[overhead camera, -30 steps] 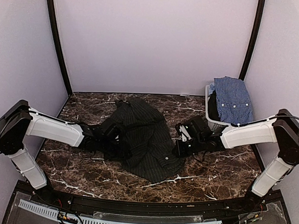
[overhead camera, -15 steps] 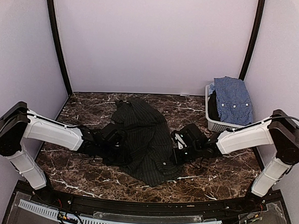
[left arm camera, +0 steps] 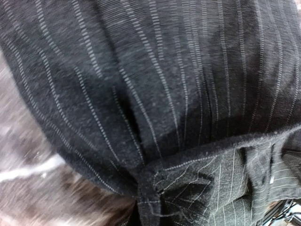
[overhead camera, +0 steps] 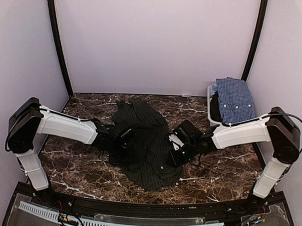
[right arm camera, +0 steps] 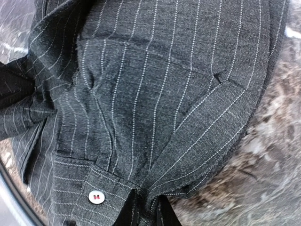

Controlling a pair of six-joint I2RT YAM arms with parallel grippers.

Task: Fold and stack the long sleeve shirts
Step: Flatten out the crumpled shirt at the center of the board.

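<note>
Top external view has the black shirt (overhead camera: 144, 143) crumpled in the middle of the frame on the marble table (overhead camera: 88, 170). At its left edge the left gripper (overhead camera: 121, 137) is closed tight on a pinch of the cloth. At its right edge the right gripper (overhead camera: 173, 153) has its fingers (right arm camera: 126, 213) close together with a fold bunched between them, near a white button (right arm camera: 96, 197). At upper right, the blue checked shirt (overhead camera: 235, 100) hangs over the white basket (overhead camera: 216, 127).
</note>
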